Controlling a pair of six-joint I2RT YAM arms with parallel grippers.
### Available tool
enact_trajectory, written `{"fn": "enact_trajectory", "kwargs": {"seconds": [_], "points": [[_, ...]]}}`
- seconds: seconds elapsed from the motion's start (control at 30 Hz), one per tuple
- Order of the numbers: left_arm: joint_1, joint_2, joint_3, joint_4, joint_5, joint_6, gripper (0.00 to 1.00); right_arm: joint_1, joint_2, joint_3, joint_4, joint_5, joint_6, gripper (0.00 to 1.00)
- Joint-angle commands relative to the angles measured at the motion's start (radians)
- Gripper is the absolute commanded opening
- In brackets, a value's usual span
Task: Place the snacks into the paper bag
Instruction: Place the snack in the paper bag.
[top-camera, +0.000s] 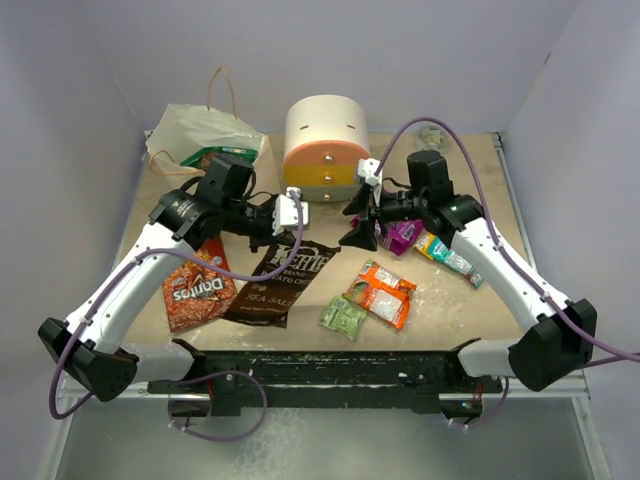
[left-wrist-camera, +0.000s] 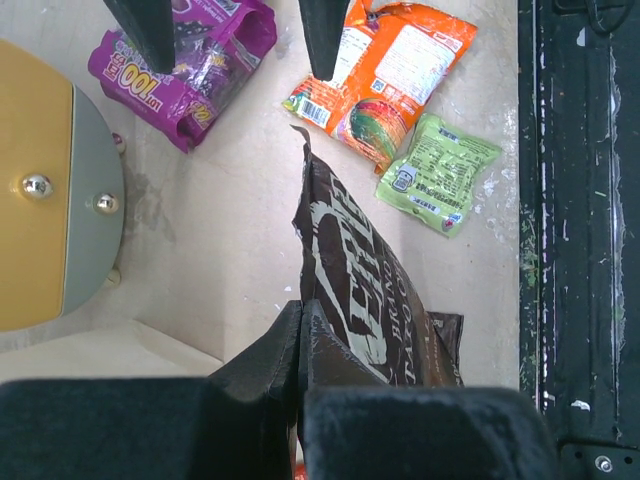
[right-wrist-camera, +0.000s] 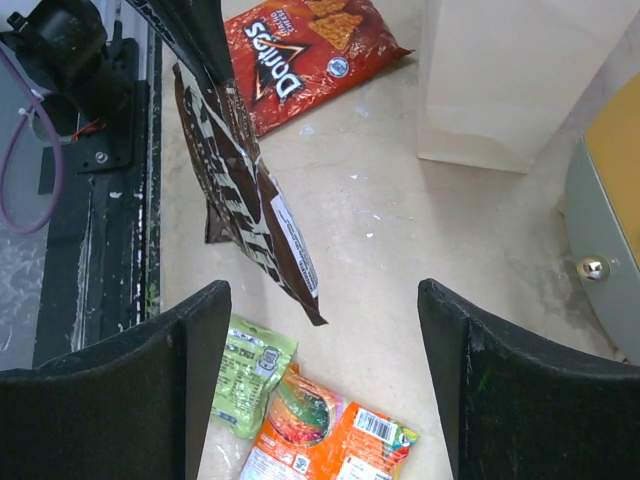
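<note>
My left gripper (top-camera: 283, 232) is shut on the top edge of a brown chip bag (top-camera: 285, 275). That bag (left-wrist-camera: 370, 290) hangs tilted, its gripped end raised off the table. My right gripper (top-camera: 352, 222) stands open with nothing between its fingers (right-wrist-camera: 190, 380). It hovers by the purple packet (top-camera: 403, 235), above the orange packet (right-wrist-camera: 320, 440) and the lime-green packet (right-wrist-camera: 250, 375). A red Doritos bag (top-camera: 197, 285) lies flat at the front left. A teal packet (top-camera: 450, 255) lies to the right. The paper bag (top-camera: 205, 135) stands at the back left with a green packet (top-camera: 215, 157) in it.
A round white container (top-camera: 325, 145) with orange and yellow drawers stands at the back centre, close behind both grippers. A black rail (top-camera: 320, 365) runs along the table's near edge. Grey walls close in the back and sides.
</note>
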Motion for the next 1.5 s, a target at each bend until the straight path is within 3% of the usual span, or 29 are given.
{"fn": "enact_trajectory", "kwargs": {"seconds": [0.0,0.23,0.43,0.57,0.8,0.93,1.03,1.13,1.2,1.33,1.47], "points": [[0.013,-0.045,0.001,0.045,0.071,0.005,0.00,0.013,-0.015,-0.021,-0.005,-0.018,-0.021,0.79],[0.018,-0.046,-0.004,0.045,0.085,-0.003,0.00,0.058,0.085,-0.032,0.030,-0.034,-0.030,0.79],[0.026,-0.050,-0.003,0.048,0.095,-0.016,0.00,0.116,0.102,-0.089,0.063,0.001,-0.039,0.72],[0.039,-0.069,-0.024,0.056,0.116,-0.023,0.00,0.117,0.117,-0.075,0.063,0.003,-0.034,0.55],[0.076,-0.104,-0.081,0.087,0.173,-0.053,0.00,0.117,0.142,0.018,-0.035,-0.018,-0.062,0.04],[0.082,-0.114,-0.103,0.099,0.181,-0.065,0.00,0.117,0.077,0.014,-0.063,0.018,-0.088,0.00],[0.082,-0.095,-0.101,0.097,0.174,-0.075,0.22,0.116,0.034,0.027,-0.098,0.061,-0.115,0.00],[0.077,-0.055,-0.077,0.068,0.181,-0.078,0.54,0.115,0.002,0.039,-0.119,0.104,-0.144,0.00],[0.066,-0.034,-0.073,0.064,0.183,-0.079,0.67,0.115,-0.014,0.038,-0.134,0.112,-0.152,0.00],[0.055,0.000,-0.080,0.078,0.179,-0.079,0.76,0.114,-0.031,0.021,-0.121,0.124,-0.157,0.00],[0.055,0.027,-0.075,0.081,0.193,-0.091,0.74,0.115,-0.048,0.001,-0.112,0.140,-0.161,0.00]]}}
